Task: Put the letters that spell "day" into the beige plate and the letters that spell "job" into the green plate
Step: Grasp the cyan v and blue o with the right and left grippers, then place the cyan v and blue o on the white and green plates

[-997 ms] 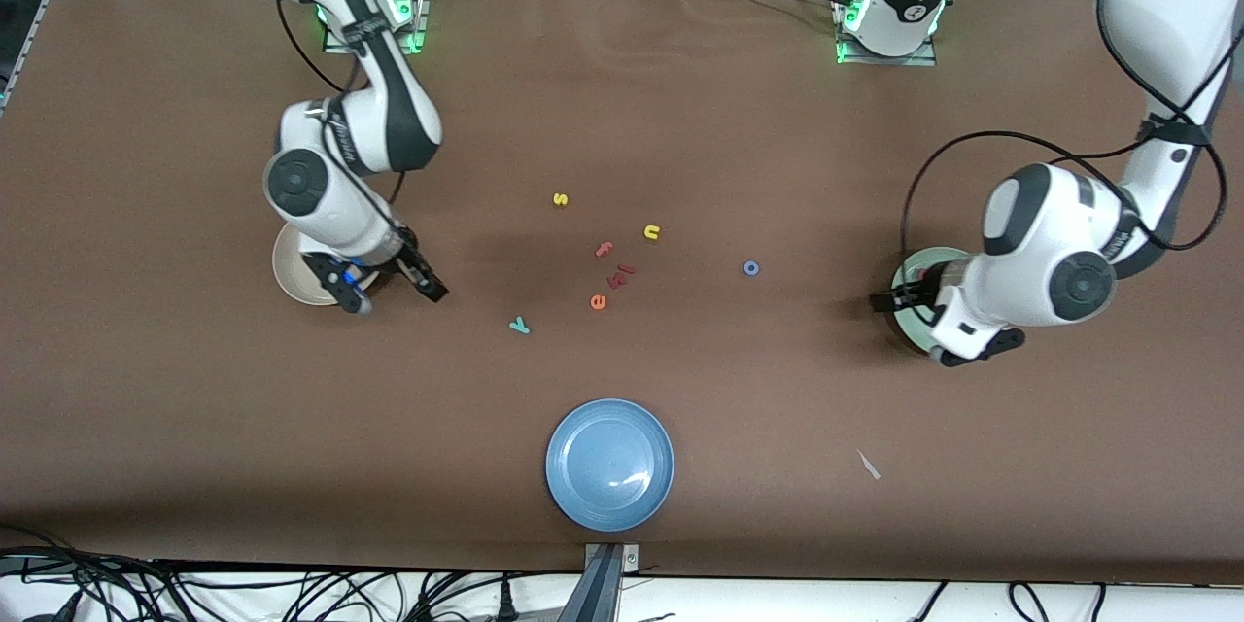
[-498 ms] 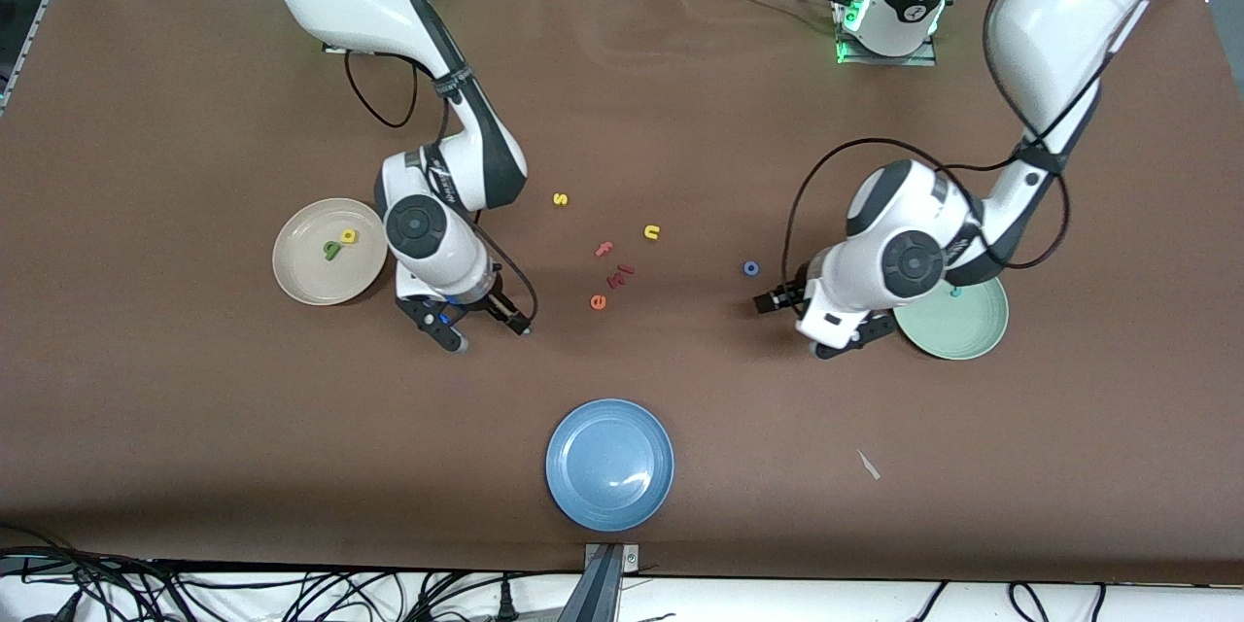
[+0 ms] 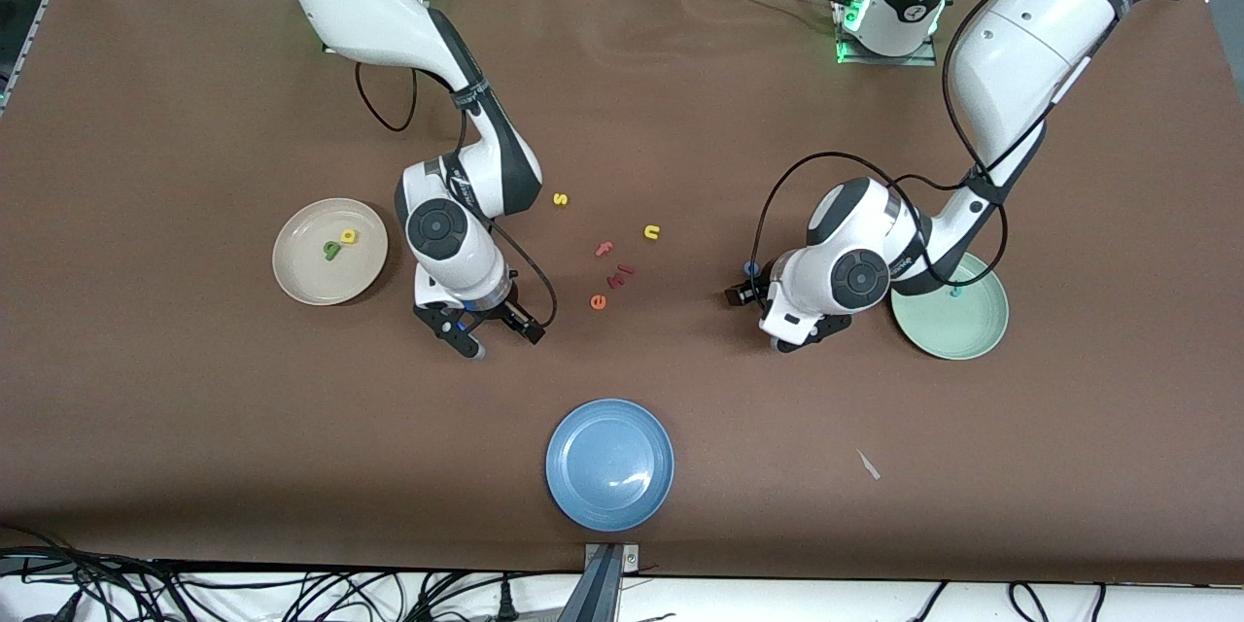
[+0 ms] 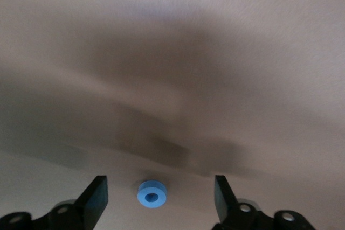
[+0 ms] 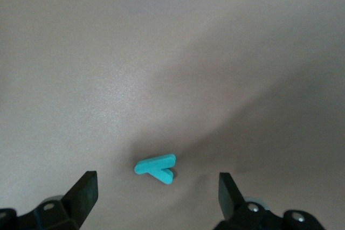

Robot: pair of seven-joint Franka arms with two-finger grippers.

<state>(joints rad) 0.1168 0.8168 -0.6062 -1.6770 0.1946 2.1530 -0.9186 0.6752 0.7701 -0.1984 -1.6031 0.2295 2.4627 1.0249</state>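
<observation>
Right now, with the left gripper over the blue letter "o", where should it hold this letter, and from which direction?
Probably across the outer rim, coming straight down from above. The blue "o" is a small round ring lying flat on the table, so any two opposite points on the rim suit equally. The left gripper is open, with one finger on each side of the ring.

Both arms have swung in from the plates toward the scattered letters. The right gripper (image 3: 491,332) has left the beige plate (image 3: 296,277), uncovering the "d" (image 3: 331,251) and "a" (image 3: 347,236) in it, and now hangs open over the teal "y" (image 5: 156,167). The left gripper (image 3: 761,314) has left the green plate (image 3: 957,335), baring the teal "j" (image 3: 955,292), and brackets the blue "o" (image 4: 151,193).
</observation>
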